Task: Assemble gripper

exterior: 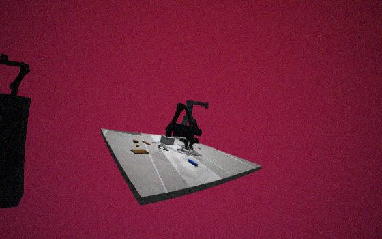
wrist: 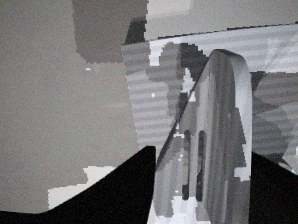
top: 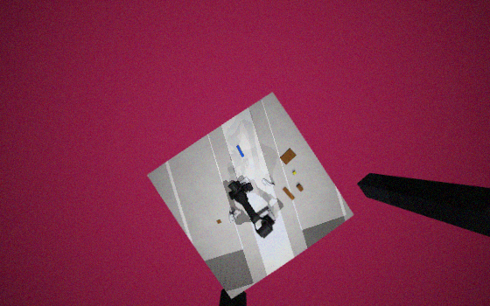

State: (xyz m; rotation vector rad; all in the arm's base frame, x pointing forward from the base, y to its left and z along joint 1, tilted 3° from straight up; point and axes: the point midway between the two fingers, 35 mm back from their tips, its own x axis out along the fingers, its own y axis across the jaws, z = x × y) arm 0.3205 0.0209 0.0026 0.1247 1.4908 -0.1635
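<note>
My gripper (exterior: 188, 147) (wrist: 195, 156) is shut on a grey, pointed, slotted piece (wrist: 225, 125) that looks like a jaw. Its tip points away from the fingers. Behind and below it in the wrist view lies a flat, ribbed grey part (wrist: 145, 107), which looks like the gripper base; pins and gear teeth cannot be made out. In the exterior view, the fingers are low over grey parts (exterior: 184, 151). A thin grey piece (top: 268, 181) (exterior: 163, 147) lies apart, perhaps the other jaw. Another small grey piece (top: 234, 214) lies on the other side of the arm; I cannot tell which part it is.
A blue bar (top: 240, 151) (exterior: 192, 162) lies beyond the gripper. A brown plate (top: 288, 156) (exterior: 140, 151), a small yellow piece (top: 294, 172) (exterior: 137, 145) and a brown bar (top: 288, 193) (exterior: 146, 143) lie to one side. A grey box (exterior: 167, 140) stands near the arm's base.
</note>
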